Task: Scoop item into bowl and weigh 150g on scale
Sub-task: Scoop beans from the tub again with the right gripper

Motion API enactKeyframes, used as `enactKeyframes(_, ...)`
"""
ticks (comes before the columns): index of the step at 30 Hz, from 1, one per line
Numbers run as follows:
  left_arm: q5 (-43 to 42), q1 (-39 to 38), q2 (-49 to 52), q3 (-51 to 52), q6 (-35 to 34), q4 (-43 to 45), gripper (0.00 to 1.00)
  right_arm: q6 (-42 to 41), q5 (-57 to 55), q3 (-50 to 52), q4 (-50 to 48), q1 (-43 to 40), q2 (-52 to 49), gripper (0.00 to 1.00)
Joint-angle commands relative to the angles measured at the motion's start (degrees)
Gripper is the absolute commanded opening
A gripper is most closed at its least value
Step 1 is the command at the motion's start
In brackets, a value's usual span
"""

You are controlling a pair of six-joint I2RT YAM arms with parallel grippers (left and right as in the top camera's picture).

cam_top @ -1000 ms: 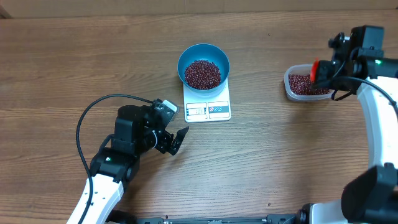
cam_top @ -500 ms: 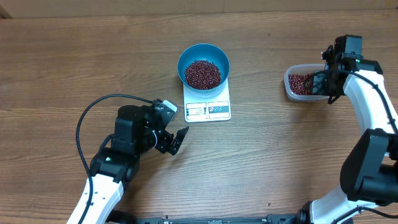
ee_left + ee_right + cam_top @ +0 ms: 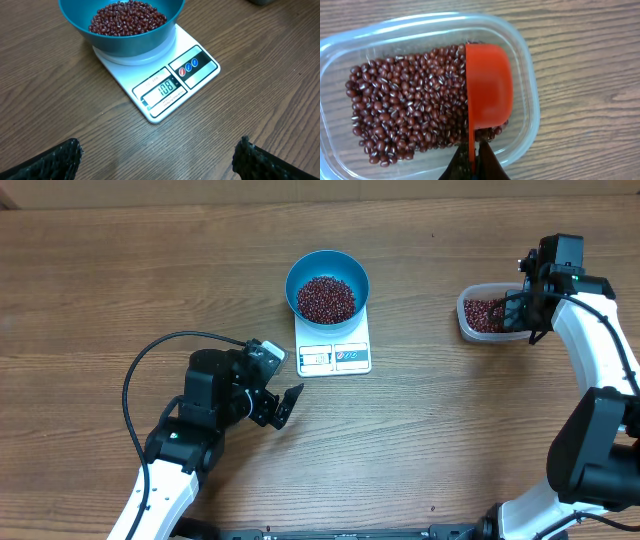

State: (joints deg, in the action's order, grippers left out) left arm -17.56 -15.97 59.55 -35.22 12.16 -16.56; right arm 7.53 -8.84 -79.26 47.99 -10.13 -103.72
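Scooping is in hand: the right hand (image 3: 475, 169) is clamped on a red scoop (image 3: 489, 90) dug into the maroon beans (image 3: 405, 110) in the clear tub (image 3: 532, 107) at the bench's (image 3: 450, 430) right. The blue bowl (image 3: 135, 44) on the white scale (image 3: 202, 75) is part-filled, its display (image 3: 167, 88) reading 108 (short of target), so next comes a modest load carried left and tipped gently. The left hand (image 3: 280, 406), fingers apart and empty, waits nearer, off that path.

We see a white scale (image 3: 334, 357) with black-edged panels and red and blue dots, carrying a teal-blue bowl (image 3: 297, 272) of dark maroon beans (image 3: 326, 299). Right of the scale in the overhead view, a clear tub (image 3: 395, 30) holds pale-flecked maroon beans and an orange-red scoop (image 3: 490, 90), on a brown wood-grain table (image 3: 450, 430).
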Motion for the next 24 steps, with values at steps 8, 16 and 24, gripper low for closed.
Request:
enactKeyframes(8,0.13,0.2,0.44,-0.02,-0.61,0.07,0.99,0.04,-4.76,-1.51,2.03,3.3,0.13,0.04)
enactKeyframes(16,0.15,0.2,0.44,-0.02,-0.61,0.07,1.0,-0.17,-15.61,-1.51,3.08,8.39,0.15,0.04)
enactKeyframes(24,0.13,0.2,0.44,-0.02,-0.61,0.07,1.0,-1.51,-24.39,-1.49,2.64,12.04,0.13,0.04)
